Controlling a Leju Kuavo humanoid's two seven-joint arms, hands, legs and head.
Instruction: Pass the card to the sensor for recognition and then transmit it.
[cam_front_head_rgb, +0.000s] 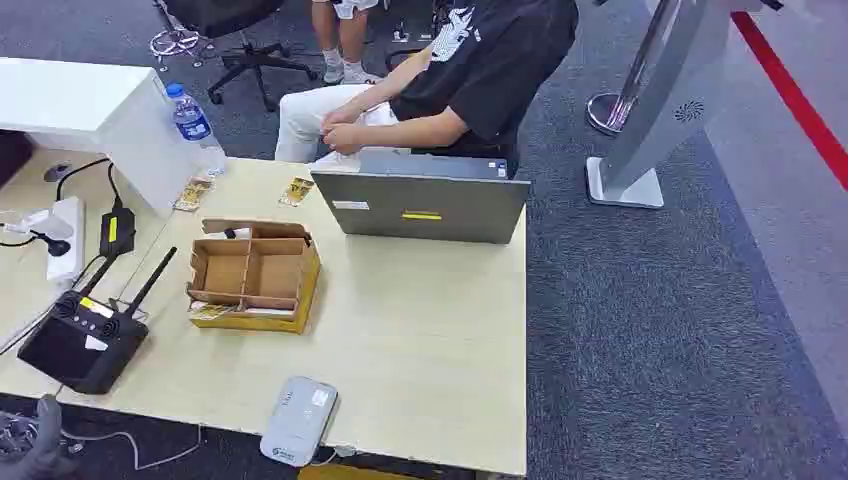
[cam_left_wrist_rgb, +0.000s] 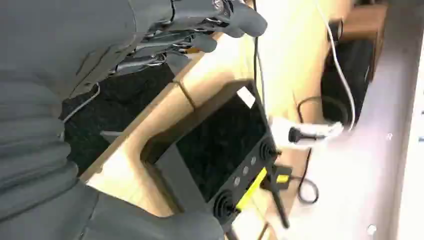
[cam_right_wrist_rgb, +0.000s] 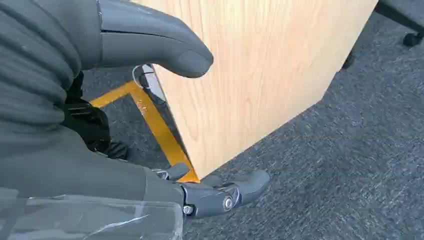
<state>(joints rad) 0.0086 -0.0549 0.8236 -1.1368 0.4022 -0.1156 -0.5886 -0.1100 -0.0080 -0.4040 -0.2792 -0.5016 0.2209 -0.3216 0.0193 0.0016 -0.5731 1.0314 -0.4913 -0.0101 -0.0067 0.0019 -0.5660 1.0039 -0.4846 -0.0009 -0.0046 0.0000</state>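
A yellowish card lies in the front left compartment of the cardboard box. Two more cards lie flat on the table behind the box. The grey-white sensor sits at the table's front edge. My left hand hangs low beside the table's front left corner; in the left wrist view the left hand holds nothing, its fingers apart, in front of the black controller. My right hand hangs beside the table's wooden side panel, thumb and fingers spread, with nothing in it.
A black controller with antennas lies at the front left. A grey laptop stands at the back, with a seated person behind it. A water bottle, a power strip and cables occupy the left. A white stand is on the carpet to the right.
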